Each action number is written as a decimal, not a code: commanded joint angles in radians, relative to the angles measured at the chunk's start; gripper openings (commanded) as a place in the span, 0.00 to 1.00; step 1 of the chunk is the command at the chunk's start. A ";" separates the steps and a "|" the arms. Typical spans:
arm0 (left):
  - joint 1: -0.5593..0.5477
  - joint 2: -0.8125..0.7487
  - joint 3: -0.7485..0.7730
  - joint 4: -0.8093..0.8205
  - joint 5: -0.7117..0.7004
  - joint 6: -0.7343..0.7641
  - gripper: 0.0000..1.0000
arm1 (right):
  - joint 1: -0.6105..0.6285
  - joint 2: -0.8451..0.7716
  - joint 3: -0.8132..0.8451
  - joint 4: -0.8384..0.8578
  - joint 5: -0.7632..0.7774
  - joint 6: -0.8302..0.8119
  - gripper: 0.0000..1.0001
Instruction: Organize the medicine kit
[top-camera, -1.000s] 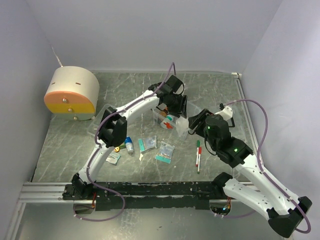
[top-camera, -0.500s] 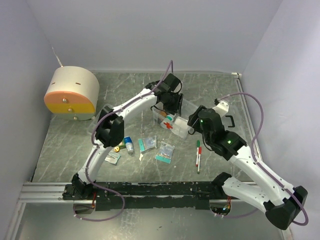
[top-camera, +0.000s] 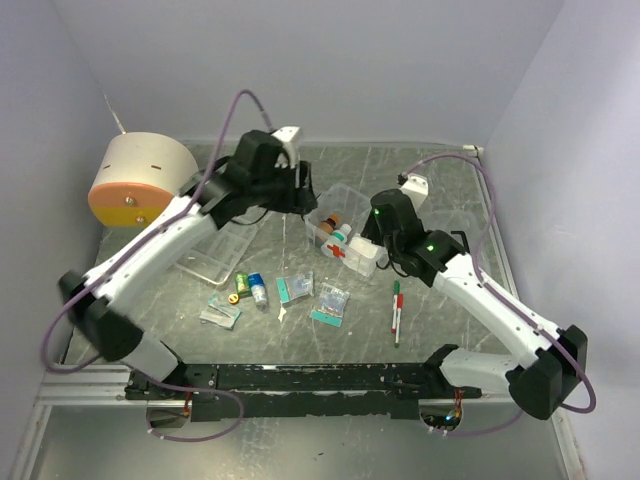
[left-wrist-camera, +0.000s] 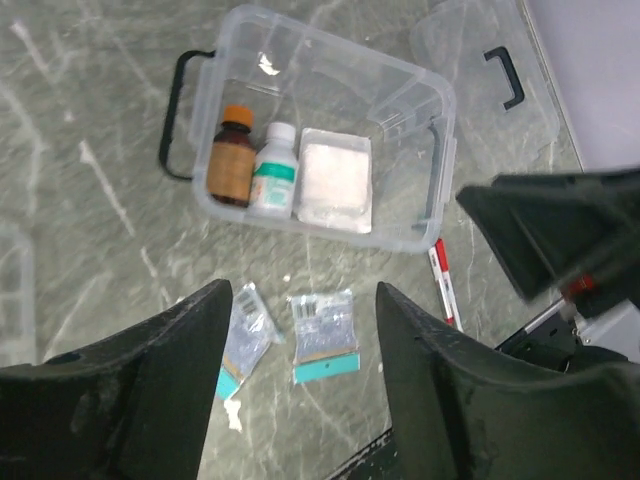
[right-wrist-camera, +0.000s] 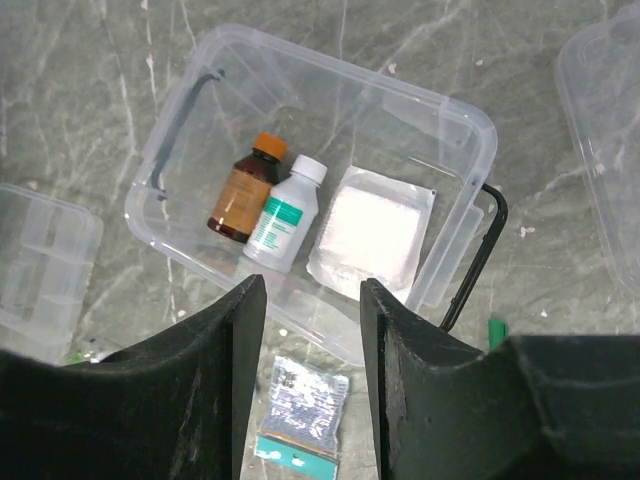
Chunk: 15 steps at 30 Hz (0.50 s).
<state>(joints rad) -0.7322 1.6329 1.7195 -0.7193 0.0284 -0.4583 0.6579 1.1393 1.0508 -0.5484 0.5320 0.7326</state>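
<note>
The clear plastic kit box (top-camera: 362, 262) with black handles stands open at mid-table. It holds a brown bottle (left-wrist-camera: 232, 160) with an orange cap, a white bottle (left-wrist-camera: 272, 172) with a green label, and a white gauze pad (left-wrist-camera: 335, 180). My left gripper (top-camera: 303, 200) is open and empty, raised left of the box. Between its fingers the left wrist view (left-wrist-camera: 305, 400) shows the table in front of the box. My right gripper (top-camera: 366, 238) is open and empty, hovering over the box's right end. The right wrist view (right-wrist-camera: 312, 400) shows the box (right-wrist-camera: 460, 130) just beyond its fingers.
Two teal-strip sachets (top-camera: 296, 288) (top-camera: 331, 303), small vials (top-camera: 250, 287), a flat packet (top-camera: 222, 314) and a red and a green pen (top-camera: 396, 312) lie in front of the box. A clear tray (top-camera: 212, 255) lies left. The box lid (left-wrist-camera: 490, 80) lies to the right. A beige round container (top-camera: 140, 182) stands at the far left.
My left gripper has drawn back from over the box, up and to the left. My right gripper has moved in over the box's right end.
</note>
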 joint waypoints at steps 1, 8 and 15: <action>0.002 -0.191 -0.204 0.072 -0.106 0.020 0.74 | -0.019 0.049 0.025 -0.001 -0.023 -0.061 0.42; 0.002 -0.396 -0.553 0.138 -0.210 -0.101 0.82 | -0.053 0.154 0.058 0.038 -0.084 -0.121 0.52; 0.001 -0.422 -0.822 0.326 -0.069 -0.210 0.69 | -0.055 0.144 0.014 0.086 -0.161 -0.111 0.52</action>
<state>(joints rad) -0.7300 1.2190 0.9836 -0.5549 -0.1226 -0.5941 0.6094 1.3087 1.0813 -0.5156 0.4213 0.6334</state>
